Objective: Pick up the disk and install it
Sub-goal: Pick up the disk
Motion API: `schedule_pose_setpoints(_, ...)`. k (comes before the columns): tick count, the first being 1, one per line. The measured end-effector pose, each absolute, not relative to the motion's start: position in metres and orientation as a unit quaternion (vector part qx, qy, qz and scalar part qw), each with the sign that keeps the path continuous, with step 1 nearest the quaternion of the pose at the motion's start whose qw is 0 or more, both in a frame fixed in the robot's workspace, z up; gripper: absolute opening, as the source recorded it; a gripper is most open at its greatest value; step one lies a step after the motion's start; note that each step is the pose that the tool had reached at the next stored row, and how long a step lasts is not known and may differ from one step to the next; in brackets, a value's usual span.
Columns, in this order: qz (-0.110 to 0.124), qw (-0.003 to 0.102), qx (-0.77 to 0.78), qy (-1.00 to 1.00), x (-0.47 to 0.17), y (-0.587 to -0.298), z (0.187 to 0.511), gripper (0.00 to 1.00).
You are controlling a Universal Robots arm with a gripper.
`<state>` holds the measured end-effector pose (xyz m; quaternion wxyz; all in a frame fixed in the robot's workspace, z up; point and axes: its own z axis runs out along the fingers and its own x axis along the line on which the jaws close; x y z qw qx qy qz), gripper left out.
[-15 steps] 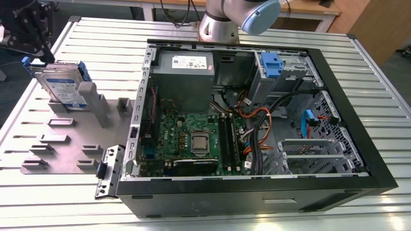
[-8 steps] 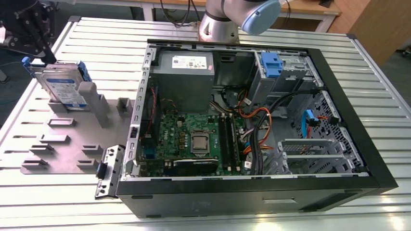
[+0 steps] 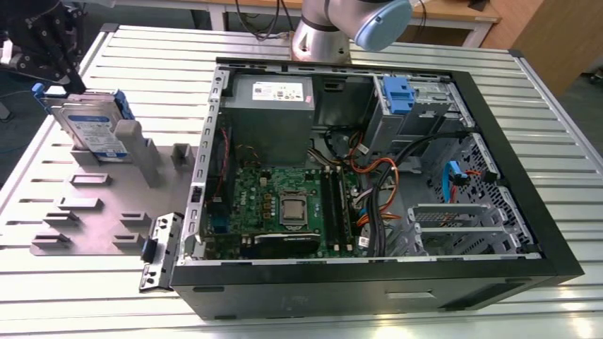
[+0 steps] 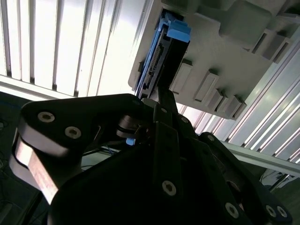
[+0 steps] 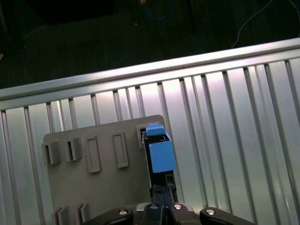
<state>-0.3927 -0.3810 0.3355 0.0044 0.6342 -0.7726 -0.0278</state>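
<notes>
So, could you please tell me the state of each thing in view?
disk: upright in the holder, not installed.
gripper: at the disk's upper end; grip unclear.
case: lying on its side, open, side panel off.
bracket: seated in the case's drive bay.

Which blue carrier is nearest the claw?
The one on the disk, upright in the grey rack by the claw; the other sits inside the case.
</notes>
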Motion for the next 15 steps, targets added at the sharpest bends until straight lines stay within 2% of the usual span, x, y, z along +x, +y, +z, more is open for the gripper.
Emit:
schedule_pose_setpoints(8, -0.028, 0.004, 0.634, -0.773, -0.3924, -0.381, 0.3354, 0.11)
schedule_pose_setpoints(9, -0.028, 0.004, 0.634, -0.773, -0.3924, -0.381, 0.3355, 0.17)
schedule_pose_setpoints(10, -0.028, 0.004, 0.634, -0.773, -0.3924, -0.381, 0.3354, 0.17)
schedule_pose_setpoints(13, -0.028, 0.004, 0.634, -0.773, -0.3923, -0.381, 0.3354, 0.35)
schedule_pose_setpoints(14, -0.028, 0.004, 0.634, -0.773, -0.3923, -0.381, 0.3354, 0.35)
schedule_pose_setpoints(15, -0.028, 0.004, 0.634, -0.773, -0.3923, -0.381, 0.3354, 0.41)
